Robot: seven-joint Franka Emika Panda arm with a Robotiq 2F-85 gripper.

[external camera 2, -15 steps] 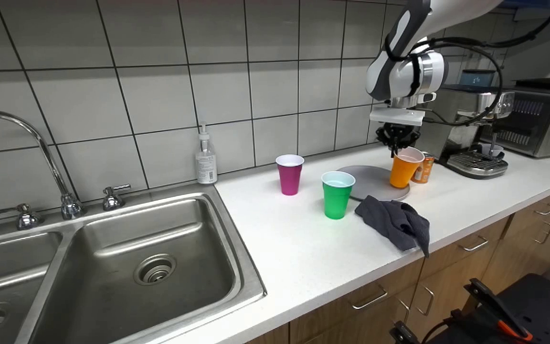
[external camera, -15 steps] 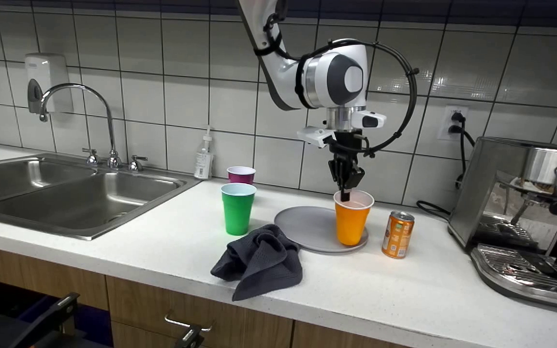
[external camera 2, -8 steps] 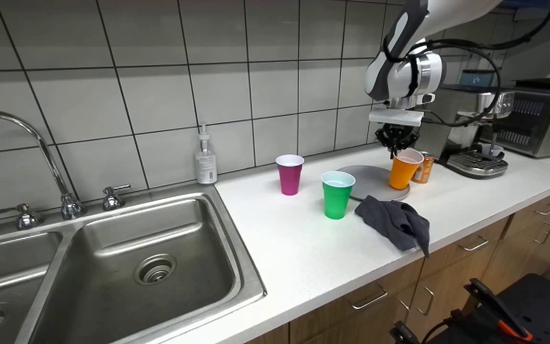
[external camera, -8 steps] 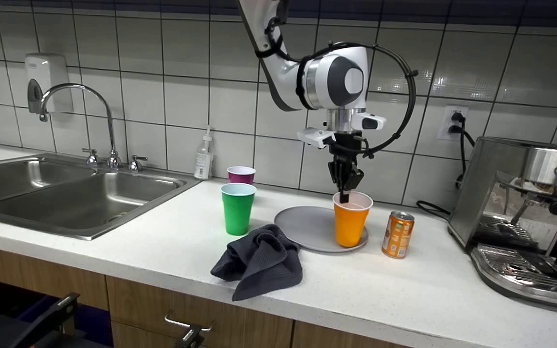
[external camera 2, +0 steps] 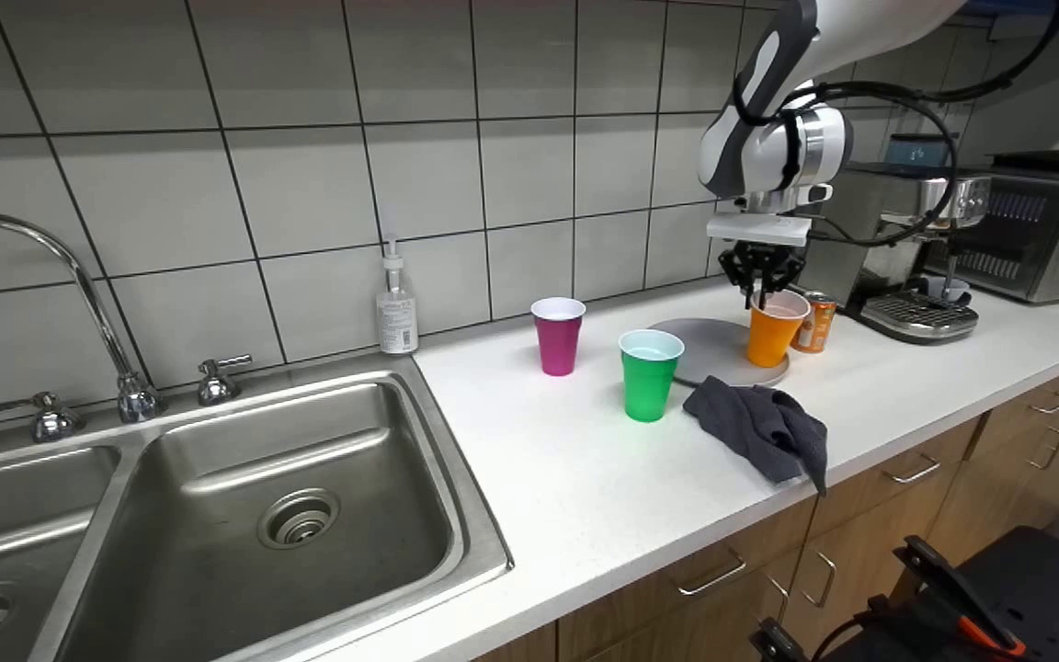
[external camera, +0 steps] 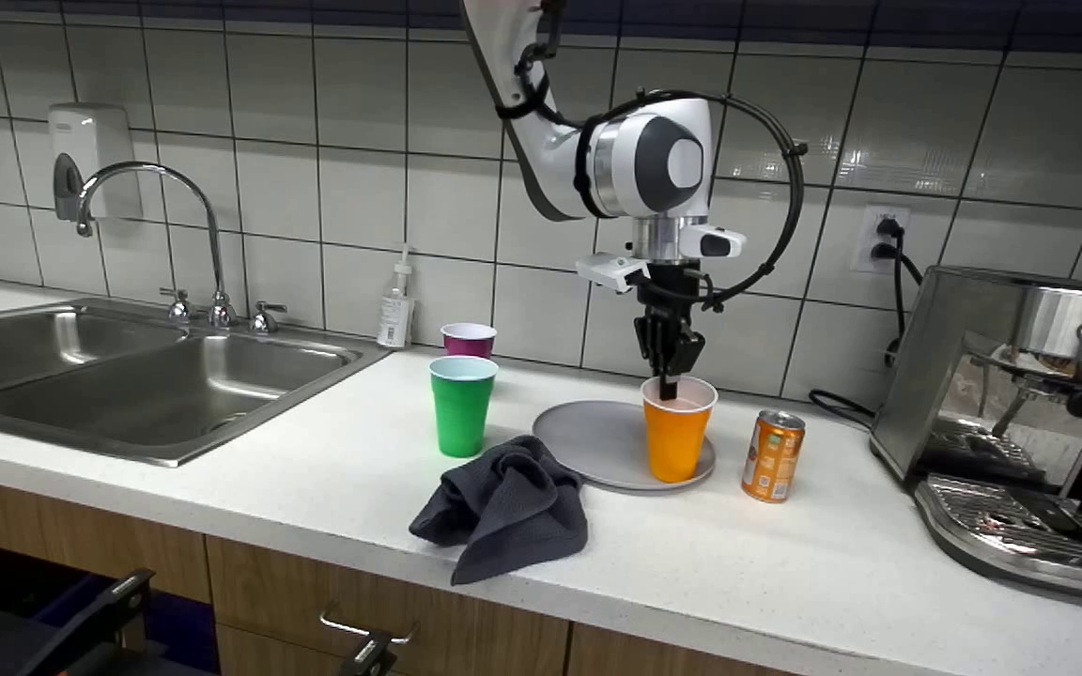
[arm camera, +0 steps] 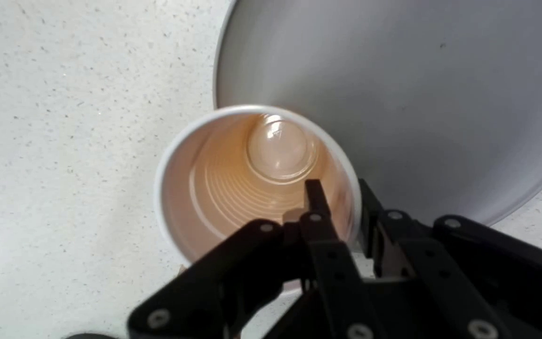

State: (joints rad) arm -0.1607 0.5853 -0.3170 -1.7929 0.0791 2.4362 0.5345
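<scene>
An orange cup (external camera: 678, 437) with a pale inside stands nearly upright at the edge of the round grey plate (external camera: 588, 441), seemingly resting on it. My gripper (arm camera: 340, 189) reaches down over the cup's rim. In the wrist view one finger (arm camera: 317, 200) is inside the cup and the other finger (arm camera: 370, 200) is outside. The jaws stand slightly apart across the wall, with a visible gap between the inner finger and the rim. In an exterior view the orange cup (external camera 2: 776, 331) partly hides the orange can (external camera 2: 816, 324).
A dark cloth (external camera: 513, 507) lies before the plate. To its side stand a green cup (external camera: 462, 408) and a purple cup (external camera 2: 558, 340). An espresso machine (external camera: 1020, 422) is beyond the can. The sink (external camera 2: 309, 487) and a soap bottle (external camera 2: 396, 308) are at the other side.
The gripper and orange cup have moved slightly down and toward the middle of the plate, the cup now standing straighter. The fingers have spread a little apart.
</scene>
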